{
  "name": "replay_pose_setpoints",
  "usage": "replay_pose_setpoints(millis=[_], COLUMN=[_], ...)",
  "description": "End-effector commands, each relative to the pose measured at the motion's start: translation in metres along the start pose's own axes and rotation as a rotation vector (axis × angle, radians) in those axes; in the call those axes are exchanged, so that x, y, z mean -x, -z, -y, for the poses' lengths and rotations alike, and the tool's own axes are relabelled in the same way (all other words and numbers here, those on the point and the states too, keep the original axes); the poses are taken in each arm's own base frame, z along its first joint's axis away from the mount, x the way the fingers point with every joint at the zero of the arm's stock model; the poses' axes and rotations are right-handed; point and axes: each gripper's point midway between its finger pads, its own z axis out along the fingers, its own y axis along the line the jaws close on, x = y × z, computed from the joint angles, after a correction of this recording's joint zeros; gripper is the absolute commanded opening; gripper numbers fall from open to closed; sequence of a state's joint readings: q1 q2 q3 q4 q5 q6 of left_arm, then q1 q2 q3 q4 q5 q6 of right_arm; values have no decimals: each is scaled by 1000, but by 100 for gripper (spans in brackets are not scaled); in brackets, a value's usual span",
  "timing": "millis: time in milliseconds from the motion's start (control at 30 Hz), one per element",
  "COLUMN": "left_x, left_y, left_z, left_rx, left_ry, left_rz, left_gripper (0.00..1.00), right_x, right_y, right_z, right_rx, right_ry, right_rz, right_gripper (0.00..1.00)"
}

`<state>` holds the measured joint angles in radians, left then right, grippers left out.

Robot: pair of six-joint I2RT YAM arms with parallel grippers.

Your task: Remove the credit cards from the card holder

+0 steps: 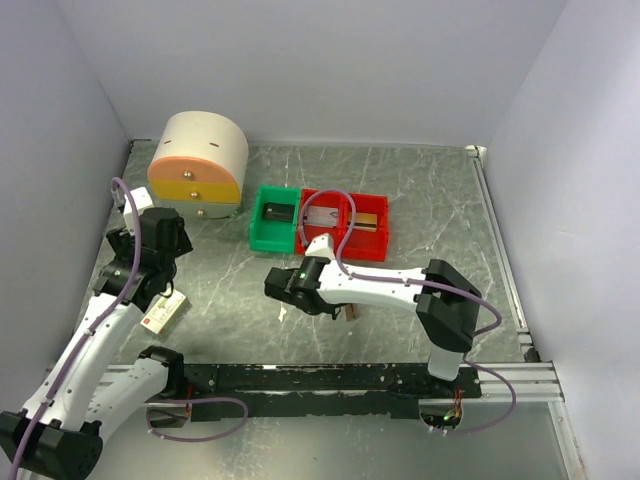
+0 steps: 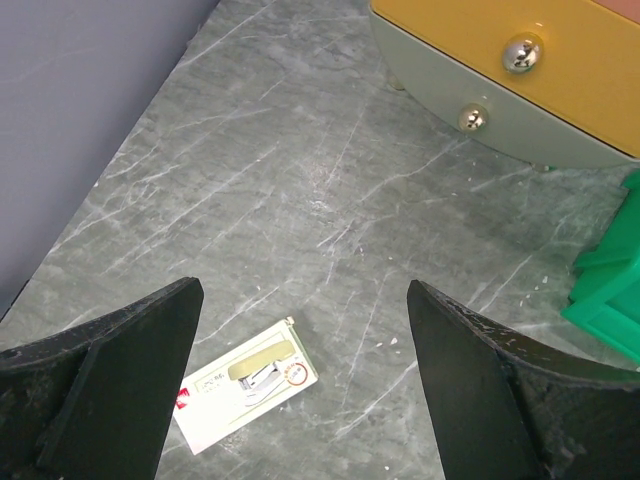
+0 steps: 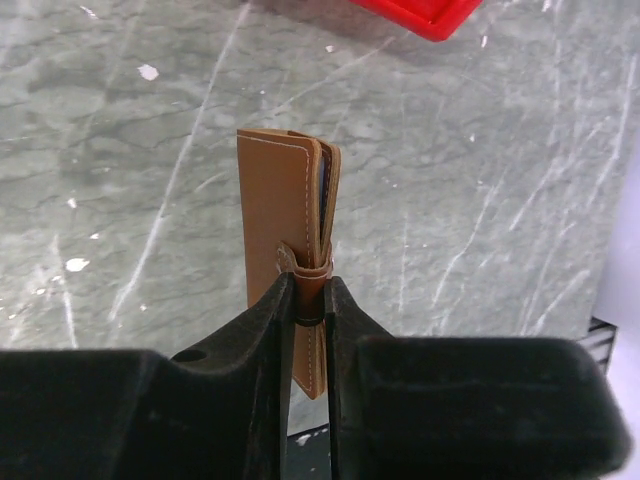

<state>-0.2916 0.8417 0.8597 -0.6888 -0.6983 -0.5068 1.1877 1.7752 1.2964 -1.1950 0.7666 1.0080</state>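
Card holder [image 3: 285,200], one, pinched by right fingers [image 3: 240,350]

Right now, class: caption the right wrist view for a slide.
Right gripper shut on the folded brown card holder.

print on the white box [image 2: 245,385] is too small to read.

Rounded cream drawer cabinet [image 1: 198,165] back left on grey marble tabletop [image 1: 430,200]; green plastic bin [image 1: 256,225] right of it, touching two red plastic bins [image 1: 360,256] further right. Small white-and-red box [image 1: 165,313] front left. In front of red bins, brown leather card holder [image 3: 285,200].
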Motion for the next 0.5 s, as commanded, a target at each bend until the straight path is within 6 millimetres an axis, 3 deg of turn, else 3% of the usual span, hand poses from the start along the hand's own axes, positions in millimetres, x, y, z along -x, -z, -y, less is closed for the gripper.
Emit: replay_pose_setpoints(millis=[0, 133, 200, 333, 400, 467], left_x=[13, 15, 16, 17, 17, 17], left_y=[2, 2, 3, 3, 3, 3], left_z=[-6, -9, -10, -12, -13, -13], left_rx=[26, 34, 35, 40, 41, 36], left_ry=[32, 41, 47, 54, 56, 56], left_rz=[25, 30, 36, 40, 41, 43], left_gripper=[95, 96, 96, 95, 95, 95], right_x=[3, 1, 2, 12, 13, 22], right_y=[-8, -6, -4, 9, 12, 28], right_z=[8, -28, -47, -74, -97, -108], right_rx=[-110, -56, -23, 55, 160, 287], right_ry=[57, 106, 124, 138, 141, 105], right_rz=[29, 30, 32, 42, 42, 63], right_gripper=[15, 16, 25, 34, 40, 48])
